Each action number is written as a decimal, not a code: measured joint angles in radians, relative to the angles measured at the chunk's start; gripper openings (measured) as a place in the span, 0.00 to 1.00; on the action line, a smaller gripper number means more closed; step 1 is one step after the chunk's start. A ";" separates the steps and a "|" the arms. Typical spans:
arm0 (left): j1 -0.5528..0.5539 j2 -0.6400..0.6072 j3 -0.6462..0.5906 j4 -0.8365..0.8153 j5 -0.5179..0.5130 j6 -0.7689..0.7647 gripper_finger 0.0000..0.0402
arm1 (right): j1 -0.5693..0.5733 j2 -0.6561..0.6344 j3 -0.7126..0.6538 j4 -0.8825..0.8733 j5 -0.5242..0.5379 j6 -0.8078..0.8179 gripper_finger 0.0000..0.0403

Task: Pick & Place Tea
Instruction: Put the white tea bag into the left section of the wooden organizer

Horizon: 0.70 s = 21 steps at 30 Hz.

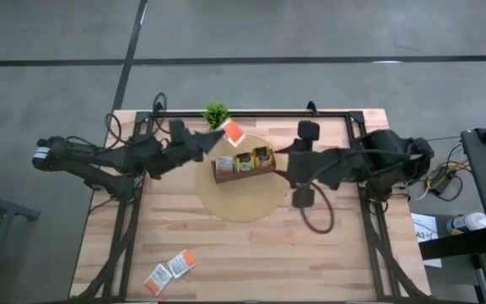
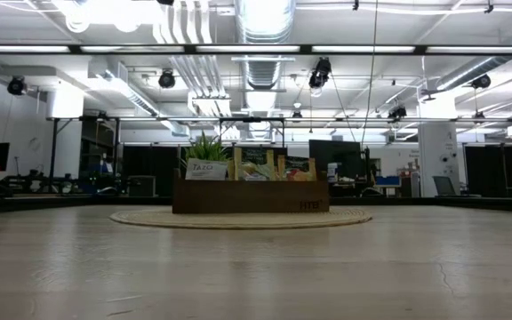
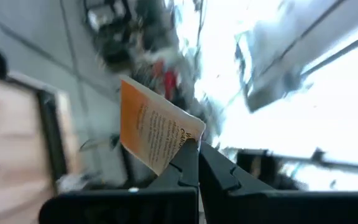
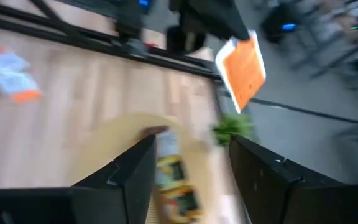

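Note:
My left gripper [image 1: 219,133] is shut on a white-and-orange tea sachet [image 1: 233,133] [image 3: 154,129], held in the air next to the small green plant [image 1: 216,112] and above the far left end of the brown tray [image 1: 243,163]. The tray stands on a round mat [image 1: 243,198] and holds several upright sachets [image 2: 256,164]. My right gripper [image 4: 191,168] hangs open above the tray's right end [image 1: 287,166], touching nothing. Two more white-and-orange sachets [image 1: 169,270] lie flat near the table's front left. My left gripper pinches the sachet between its two fingers at one edge near a corner [image 3: 180,147]. The fingers reach out roughly level from the table's left. The sachet sticks out beyond the fingertips, tilted, its orange band [image 3: 129,118] away from the hold, lifted clear of everything.
A black frame [image 1: 251,114] runs along the table's far edge and down both sides. The plant stands at the far edge, just behind the tray. Bare wood lies between the mat and the table's near edge, apart from the two loose sachets.

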 joint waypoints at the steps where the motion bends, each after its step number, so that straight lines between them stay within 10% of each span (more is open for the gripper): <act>1: 0.000 0.002 0.000 0.034 -0.026 -0.001 0.00 | 0.000 0.011 0.000 0.001 0.037 -0.017 0.49; 9: 0.000 0.037 -0.001 0.222 -0.061 0.008 0.00 | -0.001 0.103 0.000 0.043 0.317 -0.167 0.49; 21: 0.000 0.161 -0.002 0.398 0.001 -0.080 0.00 | -0.040 0.153 0.000 0.167 0.344 -0.224 0.49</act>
